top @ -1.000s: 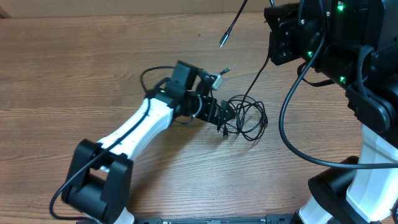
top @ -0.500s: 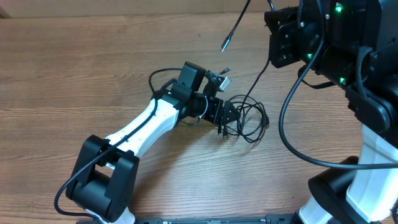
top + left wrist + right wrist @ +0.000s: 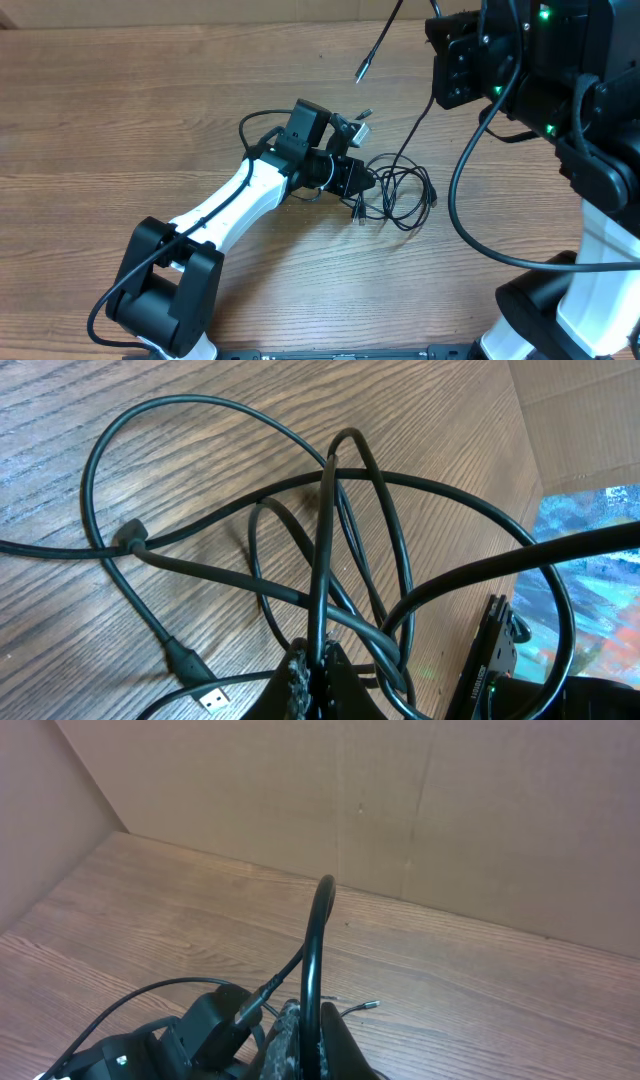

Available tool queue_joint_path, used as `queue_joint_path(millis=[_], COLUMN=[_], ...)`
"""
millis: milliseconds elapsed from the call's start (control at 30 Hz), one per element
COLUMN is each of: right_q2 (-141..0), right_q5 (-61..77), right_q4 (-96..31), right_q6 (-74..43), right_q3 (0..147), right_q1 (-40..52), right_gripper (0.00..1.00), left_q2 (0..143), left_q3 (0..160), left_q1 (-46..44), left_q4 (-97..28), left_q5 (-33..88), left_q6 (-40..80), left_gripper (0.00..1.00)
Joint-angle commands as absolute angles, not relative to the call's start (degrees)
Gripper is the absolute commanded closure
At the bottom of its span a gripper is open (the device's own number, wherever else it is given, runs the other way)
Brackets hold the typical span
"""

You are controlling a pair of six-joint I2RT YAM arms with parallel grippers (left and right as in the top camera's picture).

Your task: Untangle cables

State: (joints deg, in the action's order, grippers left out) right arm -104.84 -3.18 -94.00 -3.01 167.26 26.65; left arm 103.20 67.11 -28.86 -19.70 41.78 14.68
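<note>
cables (image 3: 405, 190): looped pile hanging above counter (image 3: 150, 110), right of centre.
left end effector (image 3: 362, 187): at pile's left edge, strands between its fingers.
right end effector (image 3: 305, 1045): raised above counter, one strand running up through it.

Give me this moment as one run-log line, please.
task: untangle cables | left gripper: shut on cables, low above table | right gripper: shut on cables, raised | state: loops tangled

Wood-grain table (image 3: 120, 120), black cables (image 3: 325, 540) — looped, tangled
</note>
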Motion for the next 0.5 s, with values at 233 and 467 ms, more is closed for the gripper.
queue_joint_path(millis=[233,467], right_q2=[-103.7,-103.7], right_q5=[-5.65,-9.56], right_q4=[-95.33,-96.47], right_q6=[-3.44,-3.49], right_q3=[168.46,168.46], right_q1=[26.61,26.61], right_gripper=[0.96,0.96], left_q2=[103.31,98.48], left_q3=[67.35,67.35], left_q1=[-25.36,-12.08], left_q4=[-24.25,-31.31], left_q5=[36.49,35.38], left_q6=[14.37,13.23], left_gripper=[0.96,0.96])
